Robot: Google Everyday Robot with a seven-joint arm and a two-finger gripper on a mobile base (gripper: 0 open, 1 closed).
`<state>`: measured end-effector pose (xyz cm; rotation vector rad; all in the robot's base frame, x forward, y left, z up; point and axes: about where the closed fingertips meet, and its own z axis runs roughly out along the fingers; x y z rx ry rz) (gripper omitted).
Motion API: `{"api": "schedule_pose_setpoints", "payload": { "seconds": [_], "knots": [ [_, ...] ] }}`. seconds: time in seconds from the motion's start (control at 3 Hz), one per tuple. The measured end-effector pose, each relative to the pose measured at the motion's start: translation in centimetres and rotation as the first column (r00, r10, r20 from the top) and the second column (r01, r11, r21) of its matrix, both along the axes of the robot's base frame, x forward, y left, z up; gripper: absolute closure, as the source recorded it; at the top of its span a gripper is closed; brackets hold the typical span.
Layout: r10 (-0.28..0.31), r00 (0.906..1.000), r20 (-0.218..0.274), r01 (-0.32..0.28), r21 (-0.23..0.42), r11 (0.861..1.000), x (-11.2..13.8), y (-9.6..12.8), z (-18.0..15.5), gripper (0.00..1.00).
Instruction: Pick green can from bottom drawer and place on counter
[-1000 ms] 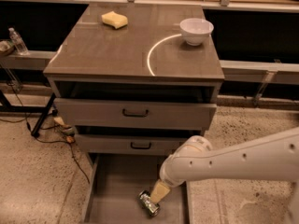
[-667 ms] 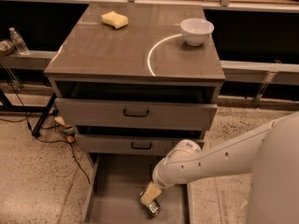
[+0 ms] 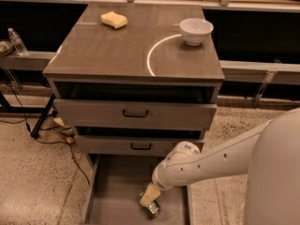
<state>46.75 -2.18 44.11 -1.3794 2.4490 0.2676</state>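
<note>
The green can lies on its side in the open bottom drawer, near the drawer's front right, and only a small part of it shows. My gripper reaches down into the drawer on the white arm from the right. It sits right over the can's upper left end and hides most of it. The counter is the glossy grey-brown cabinet top above, with a curved white reflection.
A white bowl and a yellow sponge sit on the counter. The two upper drawers with black handles stand slightly pulled out above my arm. Cables lie on the floor at the left, near a bottle.
My arm has swung left and lower into the bottom drawer, bringing the gripper down onto the can. The can has barely shifted.
</note>
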Motion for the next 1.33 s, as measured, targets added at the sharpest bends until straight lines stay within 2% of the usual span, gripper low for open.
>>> {"api": "schedule_pose_setpoints", "payload": {
  "seconds": [0.33, 0.67, 1.0, 1.33],
  "knots": [
    [-0.041, 0.9990, -0.020, 0.042, 0.027, 0.999, 0.2, 0.2, -1.7, 0.00],
    [-0.114, 0.9923, -0.049, 0.116, 0.059, 0.991, 0.9, 0.1, -4.4, 0.00],
    [-0.177, 0.9821, -0.066, 0.181, 0.073, 0.981, 2.4, -0.1, -8.0, 0.00],
    [-0.242, 0.9659, -0.091, 0.250, 0.081, 0.965, 2.8, 0.3, -12.0, 0.00]
  ]
}}
